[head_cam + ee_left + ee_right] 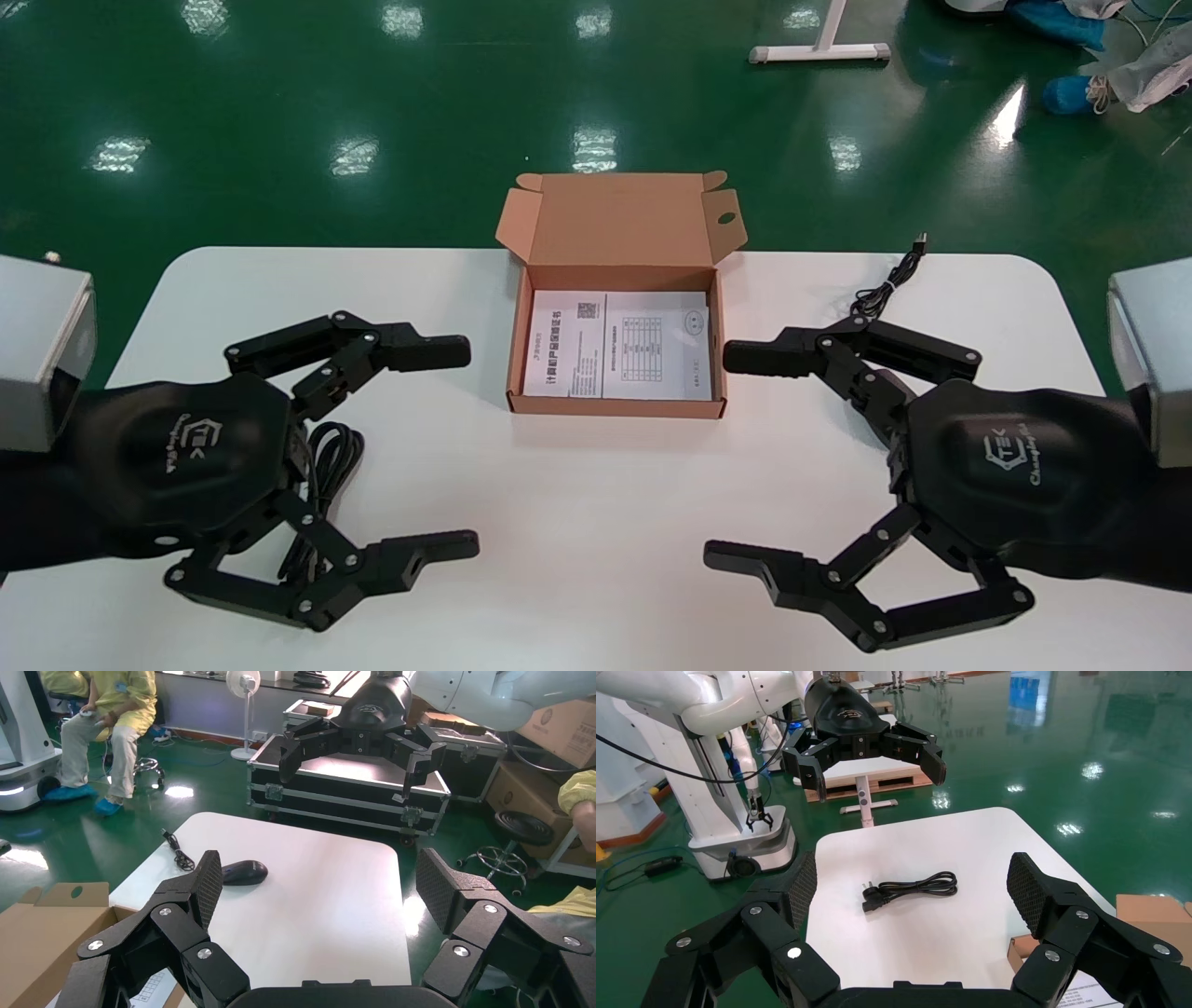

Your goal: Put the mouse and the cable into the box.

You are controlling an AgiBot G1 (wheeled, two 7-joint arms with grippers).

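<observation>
The black power cable point(324, 471) is lying bundled in the lower left of the head view, partly hidden beneath the left gripper point(470, 447). That gripper is hanging over it with its fingers spread wide, grasping nothing. The mouse point(244, 872) is sitting on the white table point(596, 522) beside the right gripper point(717, 457). In the head view that gripper's upper finger is hiding it, and only its thin cord point(873, 300) is showing, running toward the table's upper right edge. The right gripper is likewise gaping wide and touching nothing. The cardboard box point(615, 406) is standing open at centre, between the two grippers. A printed leaflet point(619, 345) is lying flat inside, its text too small to read. Each gripper's back is showing a "TEK" logo.
</observation>
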